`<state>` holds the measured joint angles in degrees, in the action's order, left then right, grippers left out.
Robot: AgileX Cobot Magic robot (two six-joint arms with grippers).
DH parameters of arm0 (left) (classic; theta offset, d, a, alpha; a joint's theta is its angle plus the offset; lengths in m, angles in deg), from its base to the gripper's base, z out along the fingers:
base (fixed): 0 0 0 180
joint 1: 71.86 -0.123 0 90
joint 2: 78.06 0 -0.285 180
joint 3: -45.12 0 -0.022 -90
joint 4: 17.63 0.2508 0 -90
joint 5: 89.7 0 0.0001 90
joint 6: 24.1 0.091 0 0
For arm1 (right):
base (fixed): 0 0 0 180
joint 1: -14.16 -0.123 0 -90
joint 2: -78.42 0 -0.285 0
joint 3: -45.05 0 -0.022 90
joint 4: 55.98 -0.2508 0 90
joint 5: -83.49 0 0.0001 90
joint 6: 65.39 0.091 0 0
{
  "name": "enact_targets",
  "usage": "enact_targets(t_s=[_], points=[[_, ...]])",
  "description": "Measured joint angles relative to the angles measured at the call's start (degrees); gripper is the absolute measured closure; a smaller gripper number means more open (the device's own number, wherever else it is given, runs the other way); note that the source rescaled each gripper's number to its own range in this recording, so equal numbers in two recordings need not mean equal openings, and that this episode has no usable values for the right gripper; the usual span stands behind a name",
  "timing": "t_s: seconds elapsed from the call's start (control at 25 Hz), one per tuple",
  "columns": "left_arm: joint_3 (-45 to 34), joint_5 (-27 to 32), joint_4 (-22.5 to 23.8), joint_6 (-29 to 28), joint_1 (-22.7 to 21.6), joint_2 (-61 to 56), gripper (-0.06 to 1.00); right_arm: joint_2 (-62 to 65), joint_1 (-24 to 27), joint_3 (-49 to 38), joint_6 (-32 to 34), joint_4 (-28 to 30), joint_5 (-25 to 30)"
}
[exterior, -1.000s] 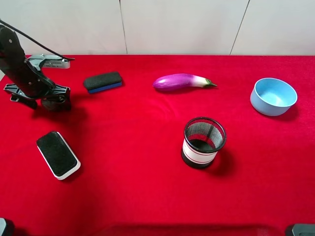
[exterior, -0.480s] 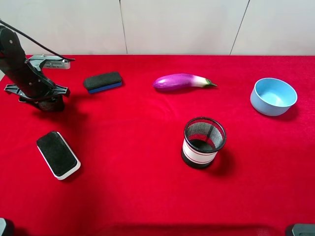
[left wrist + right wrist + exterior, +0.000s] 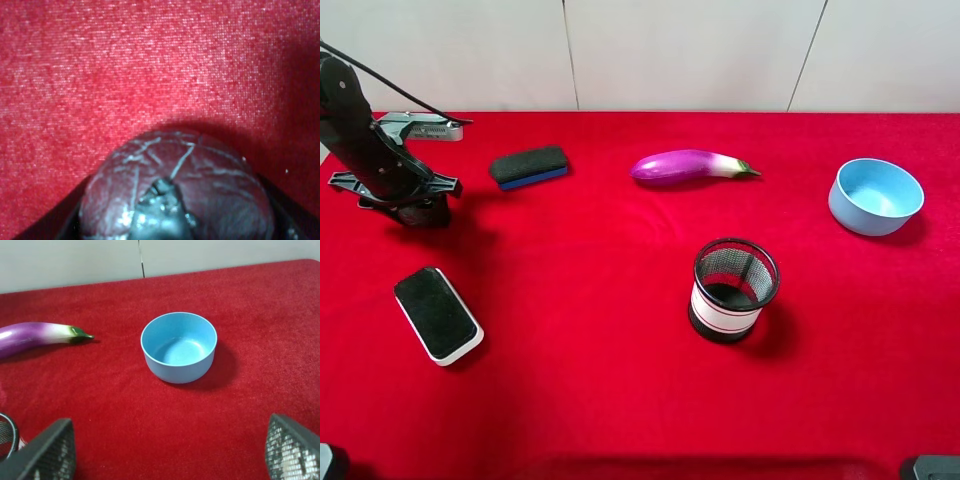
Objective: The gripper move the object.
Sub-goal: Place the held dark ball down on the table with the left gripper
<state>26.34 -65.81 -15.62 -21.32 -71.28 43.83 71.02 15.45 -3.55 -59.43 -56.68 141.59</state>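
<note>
Your object (image 3: pixel 175 192) is a dark brownish-purple wrinkled ball with a dull sheen. The left hand (image 3: pixel 423 207) grips it from both sides, far left.

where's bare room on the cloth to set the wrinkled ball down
Widest bare patch: red cloth between white-edged black eraser and black mesh cup, in front of purple eggplant. Bare too between cup and light blue bowl. Tightest by the left gripper holding the dark wrinkled ball, near blue-based black eraser.
</note>
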Motion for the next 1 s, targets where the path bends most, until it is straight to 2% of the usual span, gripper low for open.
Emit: enact_targets(t_s=[0.6, 0.8, 1.0], points=[[0.0, 4.57, 0.0, 0.0, -0.21, -7.02, 0.94, 0.0, 0.0, 0.0, 0.0, 0.0, 0.0], [0.0, 8.5, -0.23, 0.0, -0.21, -9.45, 0.94, 0.0, 0.0, 0.0, 0.0, 0.0, 0.0], [1.34, 13.82, -3.38, 0.0, -0.21, -10.85, 0.94, 0.0, 0.0, 0.0, 0.0, 0.0, -0.05]])
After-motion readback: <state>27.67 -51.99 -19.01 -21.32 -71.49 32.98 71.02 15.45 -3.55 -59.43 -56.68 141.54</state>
